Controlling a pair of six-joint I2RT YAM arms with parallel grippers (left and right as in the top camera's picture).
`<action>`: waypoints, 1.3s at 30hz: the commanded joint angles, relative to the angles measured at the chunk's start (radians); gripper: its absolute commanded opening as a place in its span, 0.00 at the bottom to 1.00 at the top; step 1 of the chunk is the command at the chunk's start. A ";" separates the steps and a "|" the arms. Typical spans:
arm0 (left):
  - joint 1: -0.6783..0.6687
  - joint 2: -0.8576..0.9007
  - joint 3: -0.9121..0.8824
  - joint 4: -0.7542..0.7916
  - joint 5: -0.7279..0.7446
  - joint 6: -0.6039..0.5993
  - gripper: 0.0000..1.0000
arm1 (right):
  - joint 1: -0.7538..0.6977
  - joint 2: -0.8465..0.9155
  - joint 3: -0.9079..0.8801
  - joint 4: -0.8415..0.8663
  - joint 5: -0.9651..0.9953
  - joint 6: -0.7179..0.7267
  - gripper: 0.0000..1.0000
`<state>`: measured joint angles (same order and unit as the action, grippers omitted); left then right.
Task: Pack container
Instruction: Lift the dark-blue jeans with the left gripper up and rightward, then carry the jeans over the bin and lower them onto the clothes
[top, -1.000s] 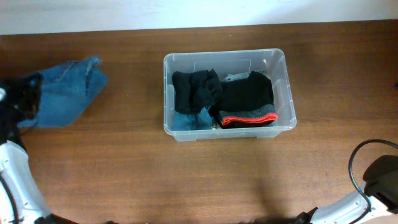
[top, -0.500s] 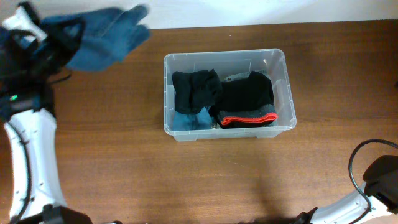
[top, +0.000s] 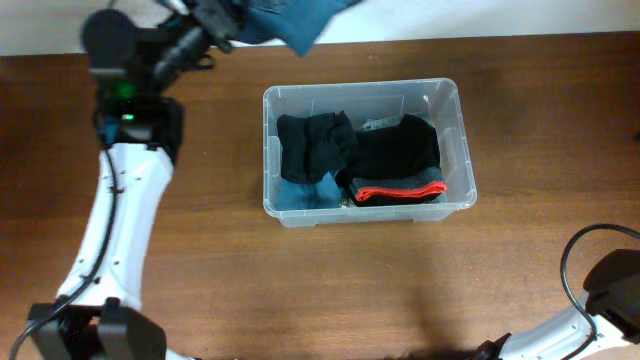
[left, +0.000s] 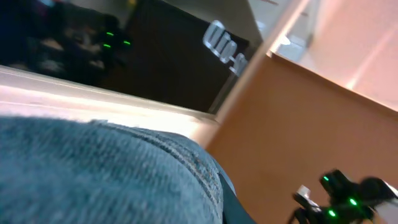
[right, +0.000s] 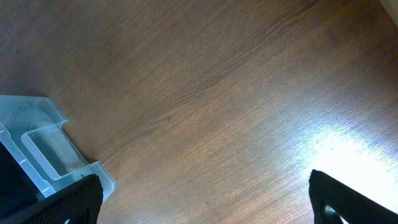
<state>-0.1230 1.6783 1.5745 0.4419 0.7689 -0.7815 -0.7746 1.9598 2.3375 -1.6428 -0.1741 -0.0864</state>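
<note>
The left arm (top: 120, 230) has swung from the left edge of the overhead frame up to its top, taking the blue denim cloth (top: 300, 20) off the surface (top: 300, 290) and carrying it aloft to the upper centre-left. The left tool (top: 215, 22) appears clamped on the cloth, which hangs clear of the wood, though the jaws themselves are mostly hidden. In the left wrist view, denim fills the lower left and a dark fingertip shows at the cloth's right edge. The container (top: 268, 150) sits at mid-frame, its long axis running left to right. It already holds black clothes (top: 395, 150), a red-trimmed piece (top: 400, 190) and a blue scrap (top: 305, 195) in its lower left corner. It lies below and to the right of the left tool, and the cloth's free end sits just above its upper left corner. The left arm is by far the nearer. The right tool (right: 205, 205) rests at the lower right of the overhead frame, well apart from the load. Its fingers stand apart and empty, with only a corner of the container at the lower left of its own view. The coming move is likely a short carry down and to the right over the rim.
</note>
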 joint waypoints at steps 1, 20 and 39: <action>-0.077 0.032 0.058 0.080 -0.014 0.037 0.01 | 0.001 0.001 0.002 0.001 0.002 -0.002 0.98; -0.288 0.256 0.093 0.210 0.474 0.138 0.01 | 0.001 0.001 0.002 0.001 0.002 -0.002 0.98; -0.307 0.286 0.093 0.284 0.268 0.335 0.00 | 0.001 0.001 0.002 0.001 0.002 -0.002 0.98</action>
<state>-0.4206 1.9736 1.6108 0.6933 1.1633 -0.5522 -0.7746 1.9598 2.3375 -1.6428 -0.1741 -0.0860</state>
